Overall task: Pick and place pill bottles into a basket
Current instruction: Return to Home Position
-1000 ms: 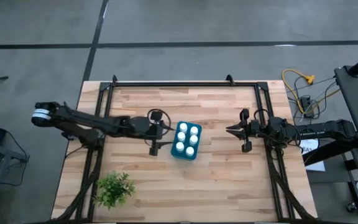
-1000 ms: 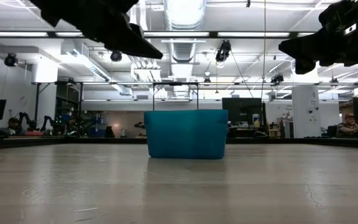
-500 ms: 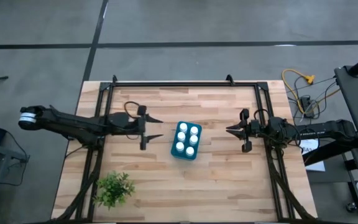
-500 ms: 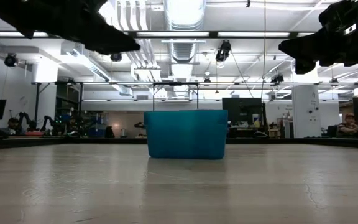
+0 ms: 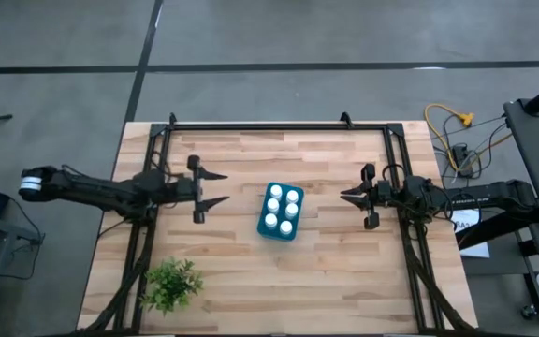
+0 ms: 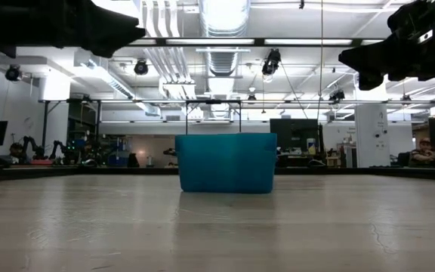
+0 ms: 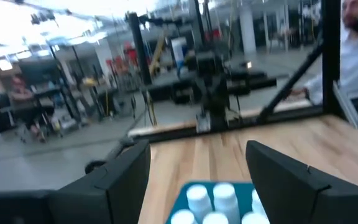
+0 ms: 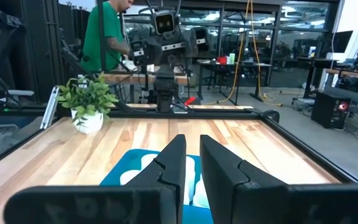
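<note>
A pale wooden table (image 5: 326, 271) in a black frame fills the middle of the high view, standing on a grey floor. The low view looks level across it into a wide workshop hall with ceiling lights.

The left gripper (image 5: 221, 187) hangs over the table left of centre. Its two fingers are spread wide, hold nothing, and point toward the frame's right. Just right of those tips, and apart from them, the basket (image 5: 276, 235) stands at the middle of the table, turned slightly askew. The six pill bottles (image 5: 289, 211) stand upright inside it in two rows of three, white caps up. In the left wrist view the spread fingers (image 7: 117, 180) frame the bottles' caps at the bottom centre.

The right gripper (image 5: 349, 196) is right of the basket, with a strip of bare wood between them. It points toward the frame's left. The right wrist view shows its fingers (image 8: 173, 162) drawn almost together, with only a thin slit between them, and empty; the basket's teal rim shows just past them.

In the low view the basket sits on the table at centre. The left arm (image 6: 59, 26) is a dark shape in the upper left corner and the right arm (image 6: 406, 45) one in the upper right, both well above the basket.

A small potted plant (image 5: 171, 284) stands at the table's lower left in the high view, well apart from the basket. A person in a green shirt (image 8: 104, 37) stands beyond the table, at the upper left of the right wrist view.
</note>
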